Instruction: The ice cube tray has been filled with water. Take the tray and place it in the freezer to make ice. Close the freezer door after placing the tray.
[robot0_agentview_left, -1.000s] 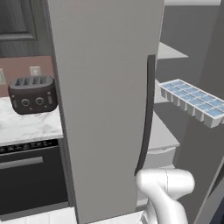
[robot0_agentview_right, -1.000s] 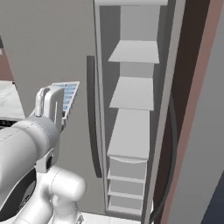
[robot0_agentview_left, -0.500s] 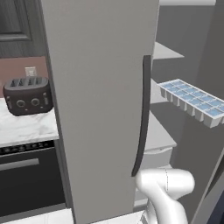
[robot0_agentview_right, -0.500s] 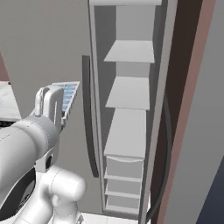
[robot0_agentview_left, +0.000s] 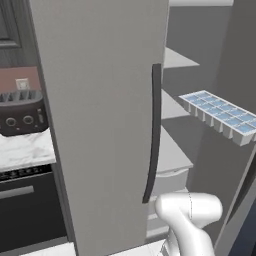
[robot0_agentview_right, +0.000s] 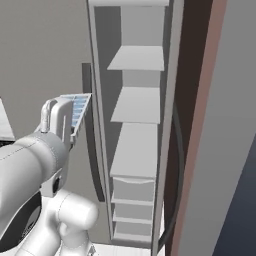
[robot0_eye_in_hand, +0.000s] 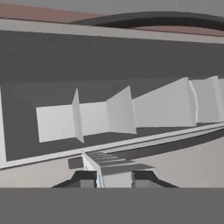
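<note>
Ice cube tray (robot0_agentview_left: 220, 116) hung in the air in front of the open freezer (robot0_agentview_right: 136, 150), level with its middle shelves and just outside the opening, its two rows of cells showing pale blue water (robot0_agentview_left: 226, 115) right up to the rims. From the right base camera only the far end and one long side of the tray (robot0_agentview_right: 79, 110) peeked out past the white wrist, close beside the edge of the wide grey door. The gripper (robot0_eye_in_hand: 114, 177) had the tray's end pinched between its dark fingertips (robot0_eye_in_hand: 85, 178), the jaws held well apart by it, and the tray ran away from the hand toward the shelves. The freezer's pale grey shelves stood bare, stacked one above another with drawers at the bottom. The freezer door (robot0_agentview_right: 197, 125) stood swung open at the right, its dark curved handle (robot0_agentview_right: 176, 175) facing inward. To the left, a dark toaster (robot0_agentview_left: 22, 112) sat on a marble counter (robot0_agentview_left: 25, 150) above a black oven front (robot0_agentview_left: 30, 210)
</note>
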